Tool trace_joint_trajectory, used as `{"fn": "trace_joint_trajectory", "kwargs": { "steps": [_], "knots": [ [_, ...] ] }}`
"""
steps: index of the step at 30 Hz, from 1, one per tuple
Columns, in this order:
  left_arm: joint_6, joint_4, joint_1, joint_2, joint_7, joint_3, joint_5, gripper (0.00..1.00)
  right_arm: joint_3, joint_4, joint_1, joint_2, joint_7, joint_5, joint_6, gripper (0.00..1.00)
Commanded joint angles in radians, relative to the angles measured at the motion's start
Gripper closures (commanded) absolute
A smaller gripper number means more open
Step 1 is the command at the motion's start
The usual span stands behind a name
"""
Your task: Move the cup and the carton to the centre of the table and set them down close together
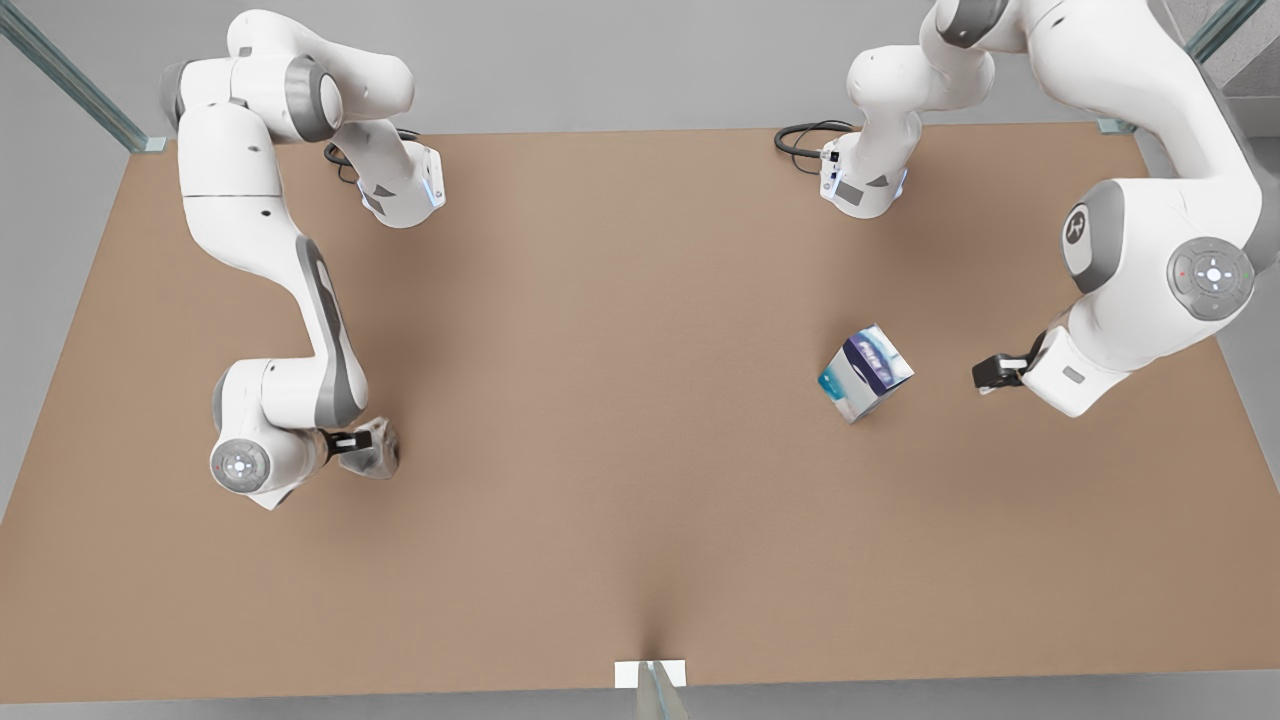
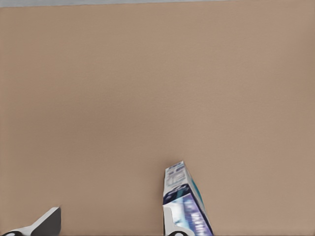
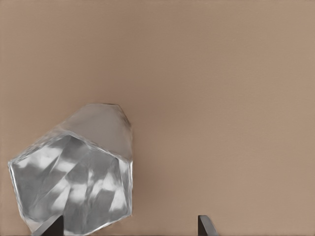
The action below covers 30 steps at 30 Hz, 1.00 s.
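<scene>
The carton [image 1: 866, 372], white with a navy band and teal patches, stands tilted on the brown table [image 1: 640, 250] toward the front view's right. My left gripper [image 1: 992, 373] hovers a short way to its right, open and holding nothing. In the left wrist view the carton [image 2: 184, 201] lies just ahead of one fingertip of the left gripper [image 2: 110, 228]. The shiny faceted cup [image 1: 375, 447] lies at the front view's left. My right gripper [image 1: 347, 440] is right against it, open. In the right wrist view the cup [image 3: 78, 172] sits ahead of the right gripper [image 3: 128, 228], toward one finger.
Both arm bases stand at the table's far edge, with black cables [image 1: 810, 135] beside them. A small white tab [image 1: 650, 673] marks the near edge. Bare brown tabletop stretches between the cup and the carton.
</scene>
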Motion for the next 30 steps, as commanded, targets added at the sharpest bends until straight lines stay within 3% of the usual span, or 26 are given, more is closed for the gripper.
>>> {"fn": "trace_joint_trajectory", "kwargs": {
  "steps": [1,19,21,22,30],
  "knots": [
    [-0.001,0.001,0.000,0.000,0.000,0.000,0.005,0.00,0.000,0.000,0.000,0.001,0.000,0.000,0.000,0.00],
    [-0.028,-0.009,0.009,-0.003,0.015,-0.005,-0.009,0.00,0.000,0.038,-0.009,0.093,0.002,0.037,0.029,0.00],
    [-0.030,-0.009,0.007,-0.003,0.015,-0.005,-0.009,0.00,0.000,0.054,-0.011,0.093,0.002,0.049,0.024,0.48],
    [-0.030,-0.009,0.009,-0.003,0.015,-0.005,-0.009,0.00,0.002,0.054,-0.011,0.092,0.002,0.051,0.017,0.63],
    [-0.030,-0.014,0.009,-0.003,0.015,-0.005,-0.009,0.00,0.025,0.041,-0.038,0.092,0.003,0.063,0.023,0.77]
  ]
}}
